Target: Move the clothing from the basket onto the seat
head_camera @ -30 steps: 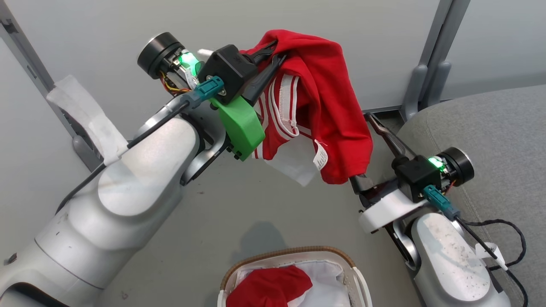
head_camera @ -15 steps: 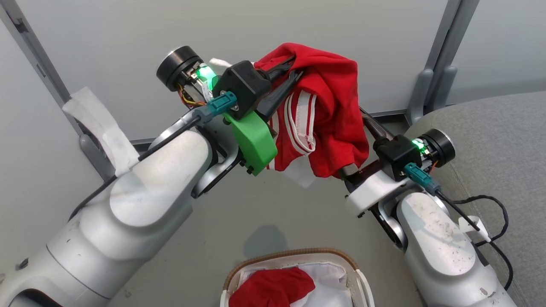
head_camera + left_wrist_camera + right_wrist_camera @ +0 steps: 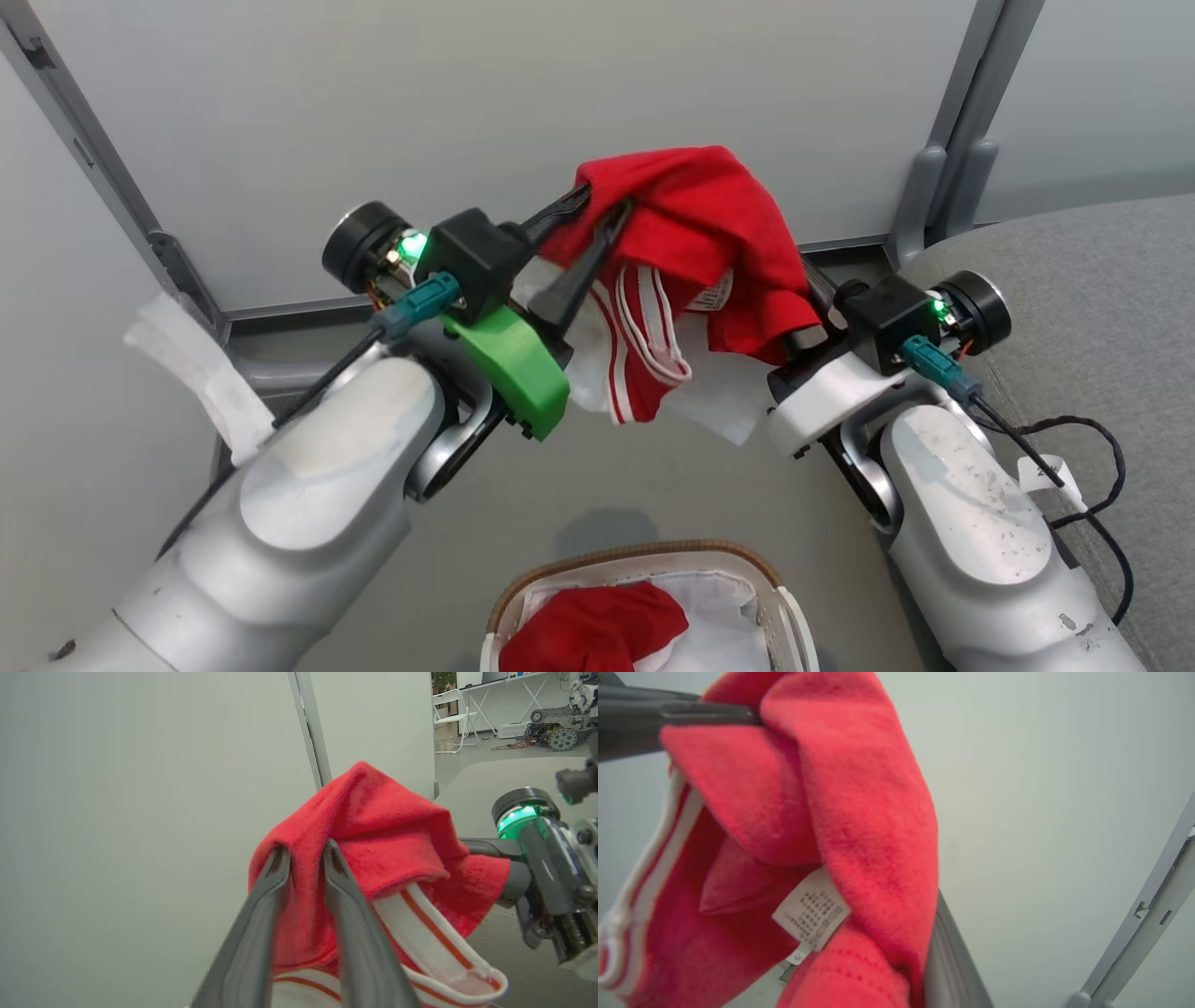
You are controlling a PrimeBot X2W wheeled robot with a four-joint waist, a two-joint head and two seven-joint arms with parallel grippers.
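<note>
- Pale grey wall panels (image 3: pixel 560 93) back the work, with grey posts (image 3: pixel 943 168) at their joints.
- One piece of the clothing (image 3: pixel 709 215) hangs bunched in the air between my two grippers, in front of the wall. It is bright red and fleecy.
- White stripes (image 3: pixel 644 345) and white trim loop out below the bunch. A small white tag (image 3: pixel 811 914) with printed text shows on its inner side.
- I see a second red garment (image 3: pixel 597 630) lying crumpled in the basket (image 3: pixel 653 551) on the white liner (image 3: pixel 724 602), at the bottom edge of the head view.
- My left gripper (image 3: pixel 605 200) has its fingers a little apart, with a fold of red between them and over the tips. I cannot tell whether they pinch it.
- My right gripper (image 3: pixel 810 313) reaches under the red cloth from the right. The cloth hides its tips, so I cannot tell whether it is closed.
- Bare floor (image 3: pixel 560 485) lies open between the hanging garment and the basket rim.
- To the right, the seat (image 3: pixel 1102 271) shows its rounded grey corner just beside my right arm. A post stands behind that corner.
- A black cable (image 3: pixel 1092 439) from my right arm trails over the seat's edge.
- I read the floor as smooth and grey, with a soft shadow just beyond the basket.
- Past the wall's end, the left wrist view shows a white folding chair (image 3: pixel 448 704) in the far room.
</note>
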